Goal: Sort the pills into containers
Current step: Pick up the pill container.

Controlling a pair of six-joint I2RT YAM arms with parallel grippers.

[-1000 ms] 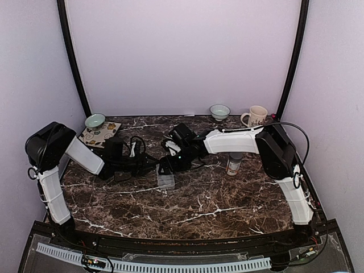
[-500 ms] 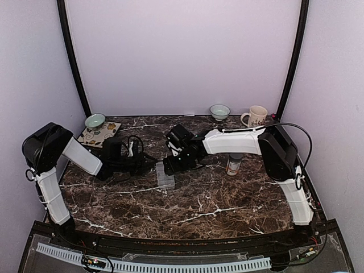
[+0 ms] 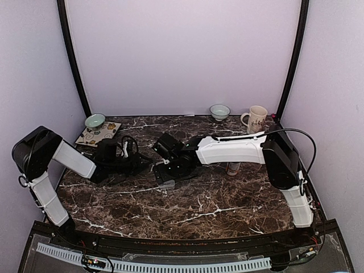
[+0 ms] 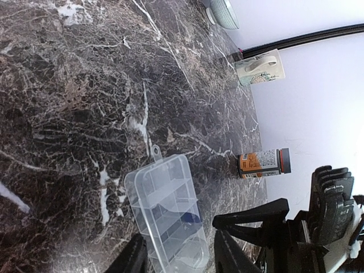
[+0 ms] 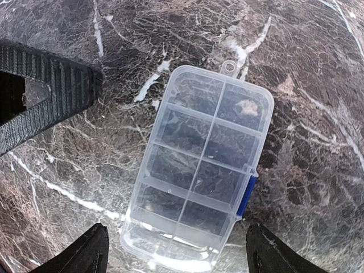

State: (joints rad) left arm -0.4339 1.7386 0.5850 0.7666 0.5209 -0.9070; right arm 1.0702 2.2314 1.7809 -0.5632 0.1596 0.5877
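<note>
Box: the clear rectangular plastic organizer box (image 5: pixel 196 170) lies flat near the middle of the dark, white-veined marble table (image 3: pixel 199 210). It has two rows of compartments, a blue latch on one long side and a hang tab on one short end.
Contents: a pale fleck (image 5: pixel 247 107) sits in a tab-end compartment; whether it is a pill or a marble vein seen through the plastic, I cannot tell.
Right gripper (image 5: pixel 176 250): spread wide and holding nothing. One fingertip stands on either side of the box's tabless end, with marble showing between each and the plastic.
Left gripper (image 4: pixel 179 259): half spread and holding nothing. Its own view cuts the fingers off at the bottom edge. The right wrist view shows one ribbed finger apart from the box.
Top view: the right wrist covers most of the box, and only its near end shows.
Bottle: the grey-capped, orange-labelled bottle (image 4: pixel 264 162) is half hidden behind the white forearm from above, and whole in the left wrist view.
Cut off: a small pale bowl (image 4: pixel 223 10) is cut by the frame's top edge, with a cream mug (image 4: pixel 259 68) beside it.
Room: bare marble runs from the box to the near edge. A green bowl (image 3: pixel 95 120) and a patterned tile (image 3: pixel 99 135) occupy the back-left corner.
</note>
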